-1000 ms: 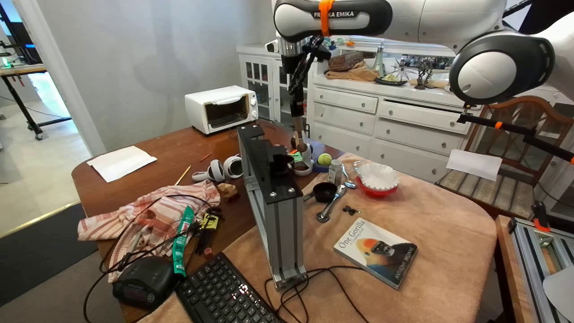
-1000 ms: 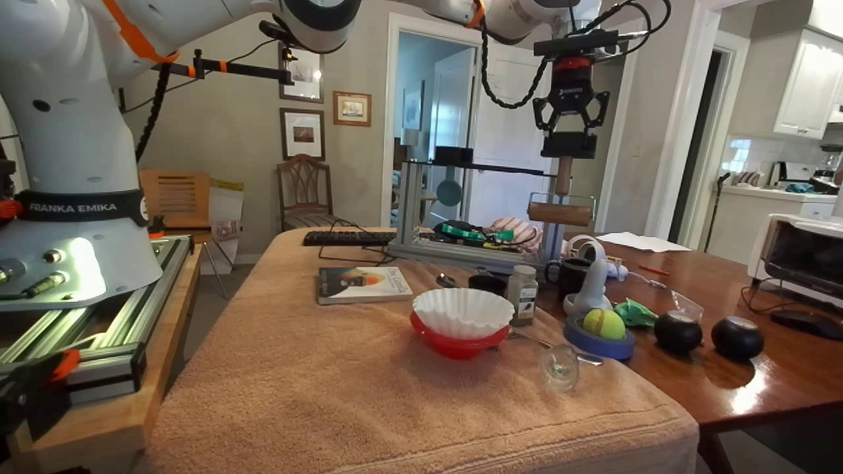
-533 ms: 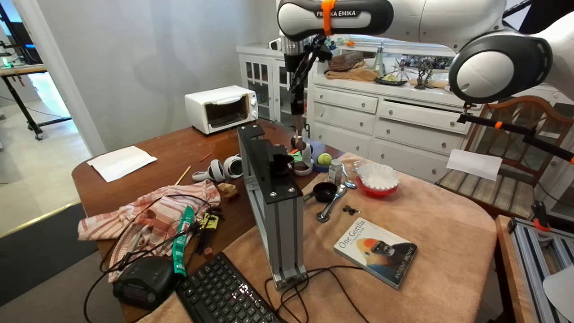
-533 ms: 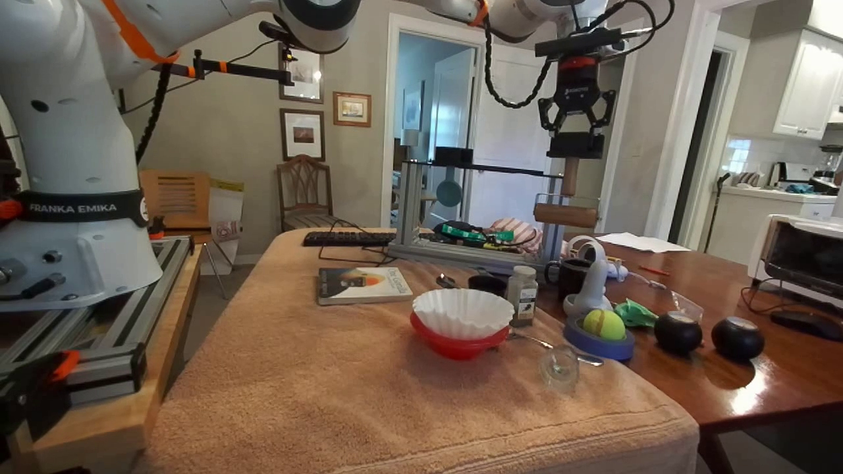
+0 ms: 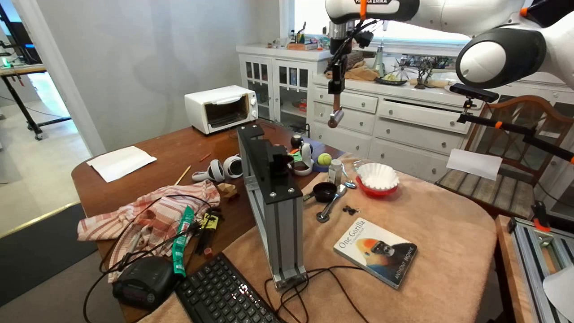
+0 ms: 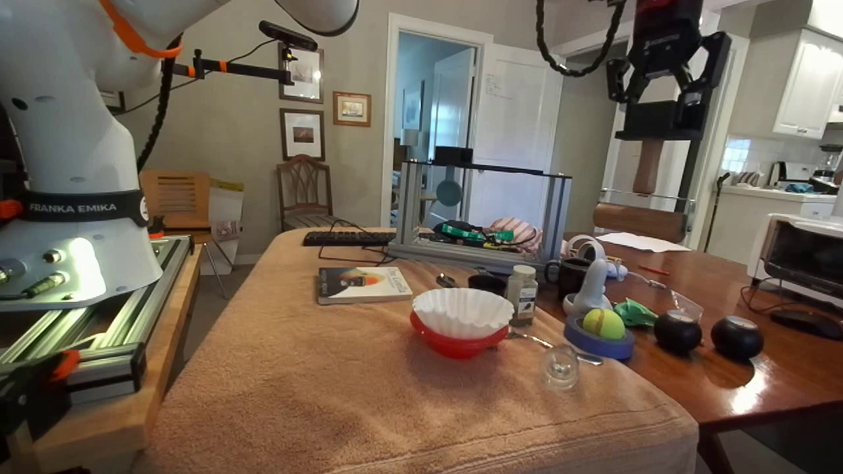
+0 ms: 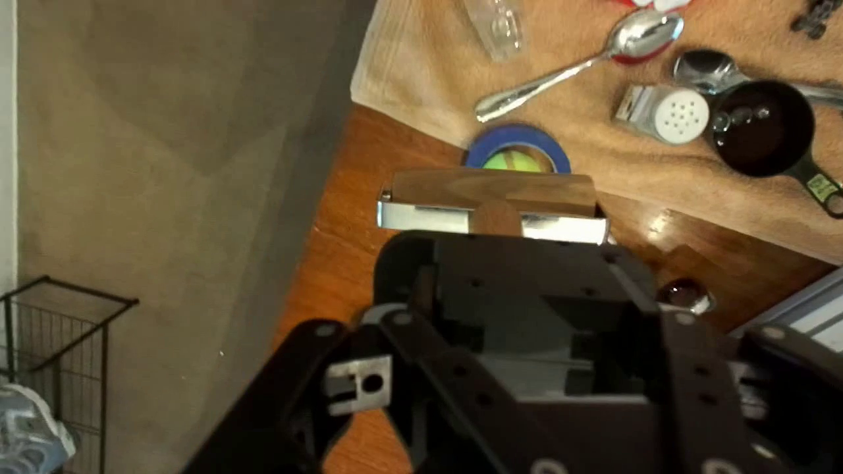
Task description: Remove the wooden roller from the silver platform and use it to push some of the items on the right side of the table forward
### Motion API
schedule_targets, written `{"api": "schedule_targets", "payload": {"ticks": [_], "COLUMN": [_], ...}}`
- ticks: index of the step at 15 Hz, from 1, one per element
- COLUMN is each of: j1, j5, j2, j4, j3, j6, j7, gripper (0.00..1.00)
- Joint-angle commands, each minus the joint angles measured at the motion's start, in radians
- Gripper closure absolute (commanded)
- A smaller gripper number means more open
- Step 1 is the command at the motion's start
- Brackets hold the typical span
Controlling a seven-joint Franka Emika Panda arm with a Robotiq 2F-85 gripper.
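The wooden roller hangs below my gripper, its cylinder level and its wooden handle upright. My gripper, also seen in the wrist view, is shut on the black block at the top of the roller's handle. In an exterior view the roller is in the air above the far side of the table, apart from the silver platform. The platform's black top plate still carries a tool with a teal disc. In the wrist view the roller partly covers the tennis ball.
A blue tape ring, a white controller, a mug and two black round holders stand on the wood. A shaker and red bowl stand on the towel. A toaster oven is at the back.
My gripper has moved with the roller away from the silver platform, to the right in both exterior views. The roller looks larger in one of them. The items on the table have not moved.
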Motion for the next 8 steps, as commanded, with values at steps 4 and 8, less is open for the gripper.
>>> {"api": "schedule_targets", "payload": {"ticks": [4, 8], "j1": [-0.12, -0.13], "j5": [0.108, 0.103], "j2": [-0.009, 0.041], "j4": [0.02, 0.088], "j3": [0.017, 0.006], "j6": [-0.107, -0.137], "j7": [0.139, 0.158], "gripper": [0.63, 0.38]}}
